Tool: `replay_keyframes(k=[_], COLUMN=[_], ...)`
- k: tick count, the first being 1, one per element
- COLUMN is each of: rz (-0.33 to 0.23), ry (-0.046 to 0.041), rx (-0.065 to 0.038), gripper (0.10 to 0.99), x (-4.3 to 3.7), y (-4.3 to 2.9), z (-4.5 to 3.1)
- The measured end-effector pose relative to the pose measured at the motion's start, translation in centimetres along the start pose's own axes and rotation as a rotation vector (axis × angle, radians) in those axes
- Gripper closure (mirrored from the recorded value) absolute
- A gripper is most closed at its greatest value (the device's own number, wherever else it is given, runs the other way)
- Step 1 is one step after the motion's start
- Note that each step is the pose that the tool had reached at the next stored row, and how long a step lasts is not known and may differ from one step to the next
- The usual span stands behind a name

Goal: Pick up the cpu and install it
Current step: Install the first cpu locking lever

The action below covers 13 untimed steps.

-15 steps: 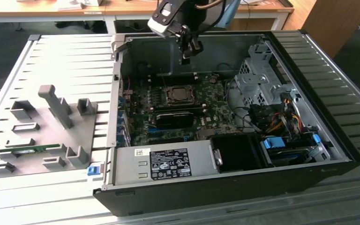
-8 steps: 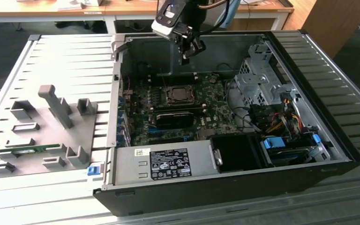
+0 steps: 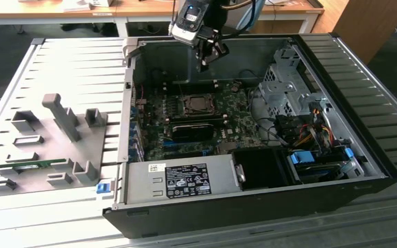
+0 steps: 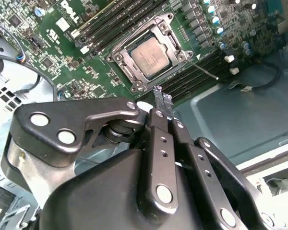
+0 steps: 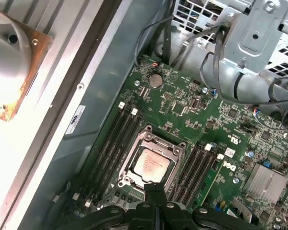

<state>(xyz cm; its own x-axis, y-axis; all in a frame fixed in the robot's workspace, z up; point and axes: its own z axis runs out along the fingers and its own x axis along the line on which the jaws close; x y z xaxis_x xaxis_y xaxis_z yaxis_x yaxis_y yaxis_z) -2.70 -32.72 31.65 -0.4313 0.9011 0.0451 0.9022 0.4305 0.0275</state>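
Note:
The cpu (image 4: 151, 58) lies flat in the motherboard socket, silver top up, with the metal socket frame (image 4: 123, 51) around it. It also shows in the first wrist view (image 5: 151, 165) and, small, in the exterior view (image 3: 198, 104). My gripper (image 3: 205, 64) hangs above the open computer case, over the cpu area of the board. In both wrist views its taped fingertips (image 4: 162, 100) sit pressed together with nothing between them, and the shut gripper (image 5: 156, 188) is well above the socket.
A thin lever rod (image 4: 204, 70) sticks out beside the socket. Memory slots (image 5: 110, 143) flank it. The case holds a power supply (image 3: 178, 181), a metal drive cage (image 3: 288, 88) and cable bundles (image 3: 302, 129). A grey fixture plate (image 3: 47, 144) with a green memory stick (image 3: 29, 166) lies outside.

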Motion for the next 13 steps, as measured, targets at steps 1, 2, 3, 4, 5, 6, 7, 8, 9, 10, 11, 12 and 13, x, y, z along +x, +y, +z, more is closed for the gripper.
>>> replay_keyframes(k=[1,2,3,4,5,6,7,8,9,10,11,12,13], rz=[-0.005,-0.010,-0.013,-0.014,-0.014,-0.015,-0.016,-0.020,-0.030,-0.045,-0.063,-0.081,-0.099], ry=[0.0001,0.0002,0.0003,0.0003,0.0004,0.0006,0.0007,0.0007,0.0010,0.0014,0.0018,0.0023,0.0028], rx=[0.000,0.001,0.001,0.001,0.001,0.000,0.000,0.001,0.001,0.002,0.003,0.004,0.005], gripper=[0.980,0.980,0.980,0.980,0.980,0.980,0.980,0.980,0.980,0.980,0.980,0.980,0.980], x=[0.00,0.00,0.00,0.00,0.00,0.00,-0.01,-0.01,-0.01,-0.02,-0.02,-0.02,-0.02], y=[0.00,0.00,0.00,0.00,0.00,0.00,0.00,0.00,0.00,0.00,0.00,-0.01,-0.01], z=[0.00,0.01,0.01,0.02,0.04,0.07,0.12,0.17,0.22,0.27,0.31,0.34,0.38])
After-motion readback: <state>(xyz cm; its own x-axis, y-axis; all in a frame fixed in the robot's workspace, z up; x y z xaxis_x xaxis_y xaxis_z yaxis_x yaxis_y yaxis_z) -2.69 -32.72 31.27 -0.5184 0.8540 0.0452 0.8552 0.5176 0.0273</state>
